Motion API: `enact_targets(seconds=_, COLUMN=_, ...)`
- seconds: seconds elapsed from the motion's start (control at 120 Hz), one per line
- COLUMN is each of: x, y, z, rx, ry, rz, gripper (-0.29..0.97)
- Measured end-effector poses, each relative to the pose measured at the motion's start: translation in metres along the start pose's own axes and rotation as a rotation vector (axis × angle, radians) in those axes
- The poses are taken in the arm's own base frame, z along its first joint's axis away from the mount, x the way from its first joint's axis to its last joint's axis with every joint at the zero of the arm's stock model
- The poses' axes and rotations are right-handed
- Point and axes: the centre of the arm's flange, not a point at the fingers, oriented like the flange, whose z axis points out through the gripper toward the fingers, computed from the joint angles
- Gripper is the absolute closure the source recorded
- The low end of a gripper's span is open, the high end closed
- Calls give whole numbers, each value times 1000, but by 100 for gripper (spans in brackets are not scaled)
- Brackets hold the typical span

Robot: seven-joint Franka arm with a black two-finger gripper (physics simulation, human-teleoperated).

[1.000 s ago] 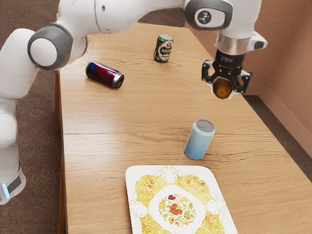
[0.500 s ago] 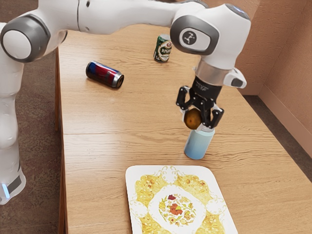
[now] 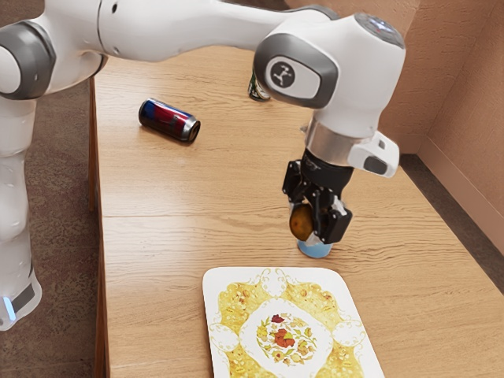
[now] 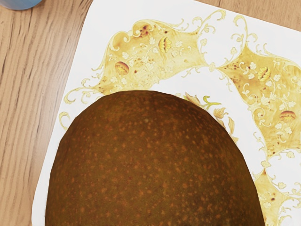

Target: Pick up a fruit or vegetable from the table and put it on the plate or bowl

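Grips a brown speckled fruit (image 3: pixel 301 223) (image 4: pixel 155 165) from two sides in the end effector (image 3: pixel 311 228), raised off the desk (image 3: pixel 197 197). Hangs over the far rim of a flowered plate (image 3: pixel 228 287) (image 4: pixel 103 28) spread just beneath. Hides most of a blue can (image 3: pixel 316 250) standing close behind.

Bright, even, diffuse light across the table (image 3: pixel 197 197), faint soft shadows under the lying can (image 3: pixel 168 120)

Brown fruit (image 4: pixel 155 165) (finely speckled) above the patterned plate (image 4: pixel 122 19).
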Motion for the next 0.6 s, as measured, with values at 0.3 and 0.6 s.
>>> enact_targets(seconds=0.3, x=0, y=0, z=-1, rx=-1, ry=3, rz=43, gripper=11)
enact_targets(seconds=0.6, x=22, y=-29, z=-19, rx=-5, ry=32, rz=20, gripper=1)
